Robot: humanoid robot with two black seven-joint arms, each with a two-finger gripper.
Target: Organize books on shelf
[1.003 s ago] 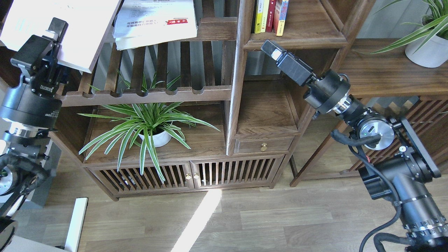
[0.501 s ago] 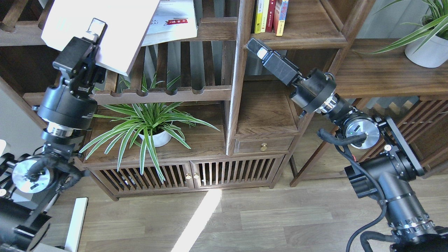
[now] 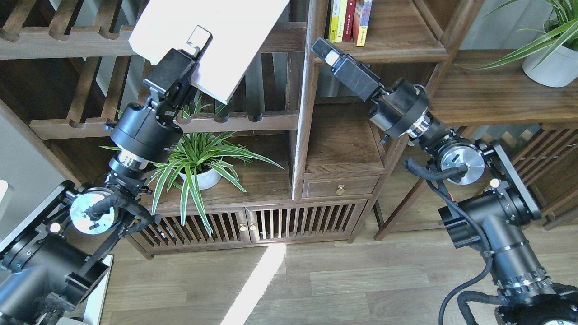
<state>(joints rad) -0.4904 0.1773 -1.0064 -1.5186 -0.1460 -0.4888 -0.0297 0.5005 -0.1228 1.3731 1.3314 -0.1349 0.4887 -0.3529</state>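
Observation:
My left gripper (image 3: 194, 45) is shut on the lower edge of a plain pale white book (image 3: 216, 27) and holds it tilted in the air in front of the slatted rack, at the top centre. The white book with the red mark and the dark red-black book are out of view. The narrow dark-brown shelf (image 3: 397, 45) stands right of centre, with several upright books (image 3: 350, 20) at its left end. My right gripper (image 3: 321, 47) is at the shelf's front left post, just below those books. It is empty, and its fingers cannot be told apart.
Slatted racks with notched rails (image 3: 235, 119) span the left. A potted spider plant (image 3: 198, 162) stands below my left arm. A bare narrow compartment (image 3: 343, 140) with a small drawer (image 3: 341, 187) lies under the shelf. A white plant pot (image 3: 548, 63) stands on the wide board at the right.
My left arm has swung right with the white book, which now covers the place where the red-marked book lay. My right gripper has moved left and slightly up.

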